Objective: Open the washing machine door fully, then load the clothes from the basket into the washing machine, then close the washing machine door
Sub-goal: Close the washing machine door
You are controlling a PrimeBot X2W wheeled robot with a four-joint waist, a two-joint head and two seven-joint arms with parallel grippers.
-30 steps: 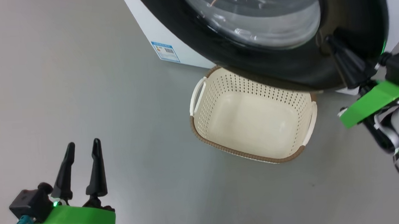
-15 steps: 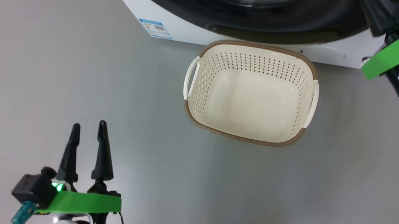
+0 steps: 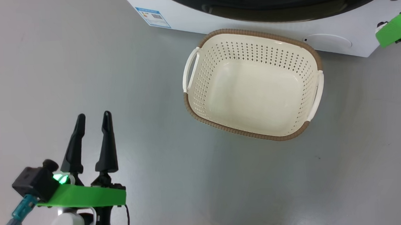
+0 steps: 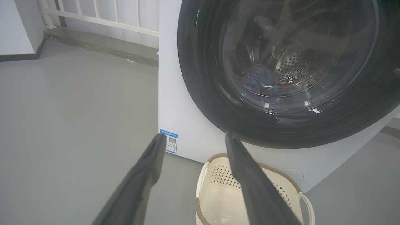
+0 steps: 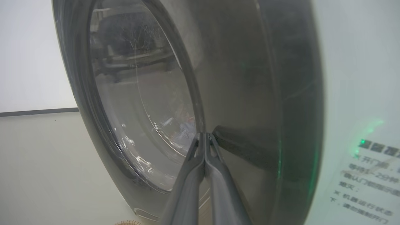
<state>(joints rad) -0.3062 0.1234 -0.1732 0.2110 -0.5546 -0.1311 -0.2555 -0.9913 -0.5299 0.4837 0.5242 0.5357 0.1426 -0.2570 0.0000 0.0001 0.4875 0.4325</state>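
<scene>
Left gripper (image 3: 94, 114): we see it at the lower left of the head view, hanging over the grey floor (image 3: 79, 64), its two dark fingers standing apart with nothing between them.
Right gripper (image 5: 203, 136): in its own wrist view we find the fingers pressed together along their length and holding nothing. The tips sit at the black rim of the washing machine door (image 4: 203, 78), just beside the dark handle recess (image 5: 237, 147). We cannot tell whether they touch it.
Door: from the left wrist view we see it lying against the white front of the washing machine (image 4: 175, 93). We cannot tell whether it is latched.
The clothes (image 4: 259, 82): we make out a bluish heap with orange-brown spots through the door's glass, low in the perforated steel drum.
The basket (image 3: 201, 91): it stands upright on the floor just before the machine, below the door, well apart from the left gripper. We see its bare cream bottom and perforated walls.
Blue label (image 3: 153, 17): low on the machine's front, left of the basket.
</scene>
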